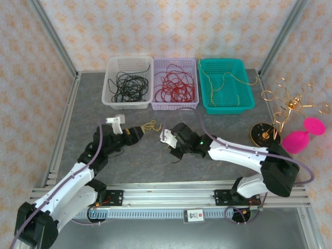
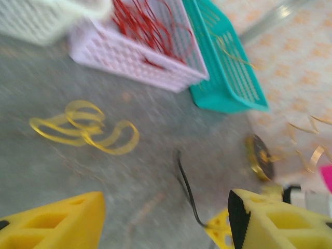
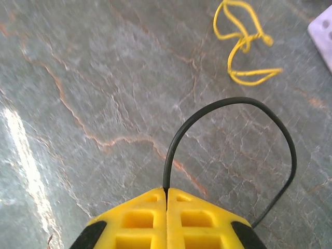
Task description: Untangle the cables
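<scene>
Robotics lab, enclosed test cell. Patterned backdrop panels [image 1: 171, 26] across top of frame, fixed between bare aluminium posts [image 1: 54, 39] at upper left and upper right. Grey stone-look worktop [image 1: 228, 124] in centre. Left arm [image 1: 72, 181] and right arm [image 1: 238, 153], white, bolted to slotted metal rail [image 1: 166, 189] along bottom edge. Upper middle, in a row: white basket [image 1: 127, 105], lilac basket [image 1: 175, 106], teal basket [image 1: 228, 109], with cables [image 1: 175, 85] sorted by colour inside. Right edge: gold wire stand [image 1: 290, 104], pink objects [image 1: 295, 141].

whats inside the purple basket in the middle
A loose tangle of red cables lies in the purple basket, with some loops reaching up near its rim. The cables cover most of the floor, so anything lying under them cannot be seen.
</scene>
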`<control>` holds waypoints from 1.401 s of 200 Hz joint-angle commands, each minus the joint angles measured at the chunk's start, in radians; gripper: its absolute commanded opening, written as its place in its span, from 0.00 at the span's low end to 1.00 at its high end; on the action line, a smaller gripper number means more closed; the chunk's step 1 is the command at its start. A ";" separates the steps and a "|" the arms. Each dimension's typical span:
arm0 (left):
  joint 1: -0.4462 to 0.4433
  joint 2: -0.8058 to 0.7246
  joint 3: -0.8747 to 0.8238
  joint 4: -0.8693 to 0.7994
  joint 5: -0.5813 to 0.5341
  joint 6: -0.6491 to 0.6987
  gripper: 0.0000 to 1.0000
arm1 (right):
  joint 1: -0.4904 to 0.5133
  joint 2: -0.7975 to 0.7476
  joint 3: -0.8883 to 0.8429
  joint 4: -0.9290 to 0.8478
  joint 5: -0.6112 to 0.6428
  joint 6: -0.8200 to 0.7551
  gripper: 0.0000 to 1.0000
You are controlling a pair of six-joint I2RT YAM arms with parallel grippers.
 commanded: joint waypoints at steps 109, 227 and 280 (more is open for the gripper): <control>-0.281 0.376 -0.031 0.570 -0.007 -0.305 0.58 | 0.033 -0.063 -0.052 0.146 -0.066 0.050 0.00; -0.293 0.397 0.071 0.490 -0.178 -0.186 0.00 | 0.039 -0.144 -0.102 0.148 -0.067 0.082 0.25; -0.278 0.231 0.300 0.117 -0.281 0.078 0.00 | 0.038 -0.213 -0.186 0.262 0.016 0.148 0.46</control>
